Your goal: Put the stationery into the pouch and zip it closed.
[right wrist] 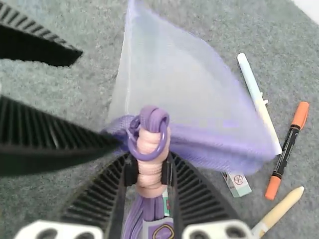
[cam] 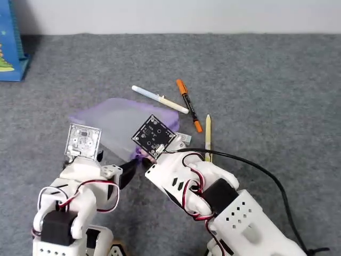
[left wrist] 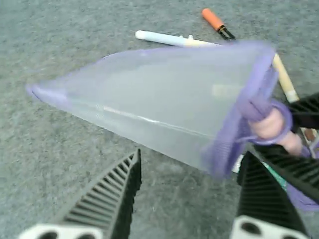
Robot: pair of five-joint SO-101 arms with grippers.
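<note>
Right hand (right wrist: 147, 167) pinches pouch (right wrist: 174, 89); orange marker (right wrist: 287, 147) nearby.

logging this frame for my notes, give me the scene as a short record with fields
surface: grey mat
pouch: purple mesh pouch, nothing visible inside
right gripper: shut on the zipper pull
left gripper: open, at the pouch's zip end
outside the pouch: blue-and-cream pen, orange marker, cream pencil, small white eraser
zip: cannot tell whether open or closed
</note>
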